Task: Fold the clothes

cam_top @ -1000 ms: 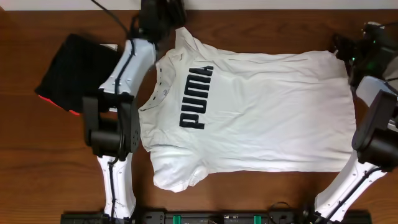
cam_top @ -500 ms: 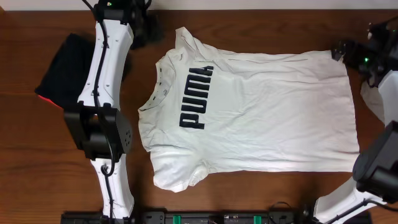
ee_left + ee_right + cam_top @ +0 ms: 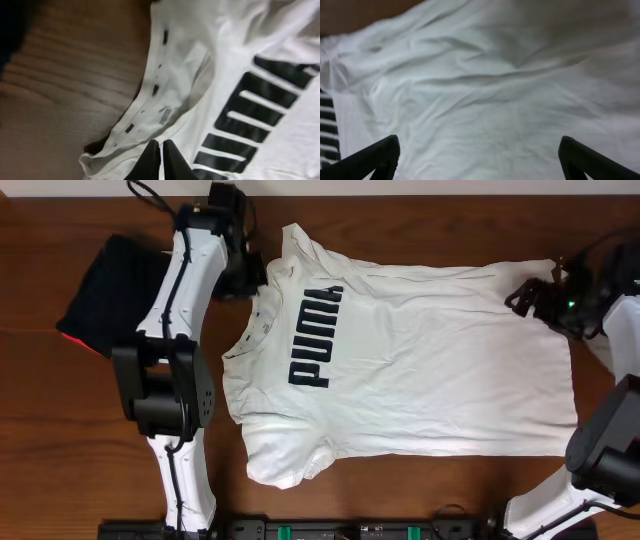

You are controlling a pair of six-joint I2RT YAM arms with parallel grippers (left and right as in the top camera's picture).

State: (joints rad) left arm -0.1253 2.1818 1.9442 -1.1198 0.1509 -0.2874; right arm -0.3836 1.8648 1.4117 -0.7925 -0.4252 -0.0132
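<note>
Plain white short-sleeved cotton T-shirt (image 3: 420,370) lies spread out front-up on the brown wooden table (image 3: 60,440), and the bold black "PUMA" lettering (image 3: 315,335) reads fine from overhead. The left wrist view only catches chunks of those letters, just right of the left gripper (image 3: 161,152), plus the neck tape (image 3: 150,95) right ahead of its fingers (small dark marks on it, unreadable). Those fingers are pressed together at the collar; can't tell if cloth's caught. The right gripper (image 3: 528,292) has its fingers spread wide over the wrinkled hem end, white fabric filling everything between them. A black folded garment with a red-orange edge (image 3: 115,290) sits beyond the left fingers, away from the shirt.
</note>
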